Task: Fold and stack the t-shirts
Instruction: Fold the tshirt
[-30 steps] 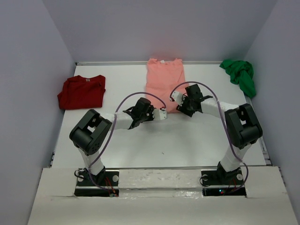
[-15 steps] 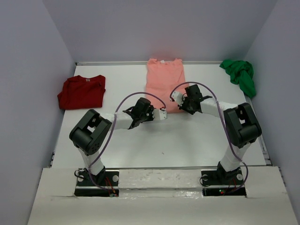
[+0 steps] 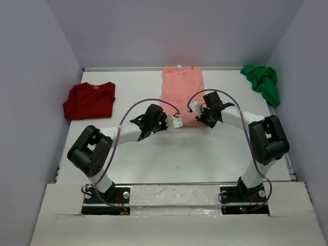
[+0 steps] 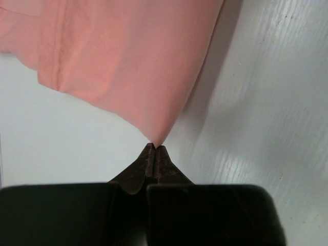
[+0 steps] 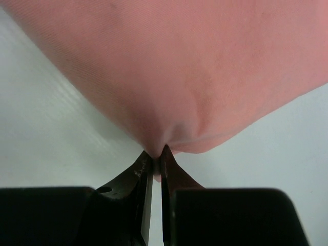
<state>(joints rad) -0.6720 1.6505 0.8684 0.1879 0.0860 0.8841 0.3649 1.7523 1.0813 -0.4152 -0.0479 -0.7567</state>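
The salmon-pink t-shirt [image 3: 181, 92] lies flat at the back middle of the table, sleeves folded in, collar at the far edge. My left gripper [image 3: 177, 122] is shut on its near left corner [image 4: 156, 134]. My right gripper [image 3: 192, 107] is shut on its near right hem [image 5: 164, 146]. Both lift the near edge slightly off the table. The dark red t-shirt [image 3: 89, 100] lies folded at the left. The bright green t-shirt [image 3: 262, 82] is crumpled at the back right.
White table [image 3: 174, 154] with grey walls on three sides. Purple cables arc over both arms. A small dark speck [image 3: 178, 166] lies on the table near the front middle.
Both grippers have moved slightly away from the arm bases with the pink shirt's near edge, and the shirt is in about the same place. The red and green shirts have not moved.
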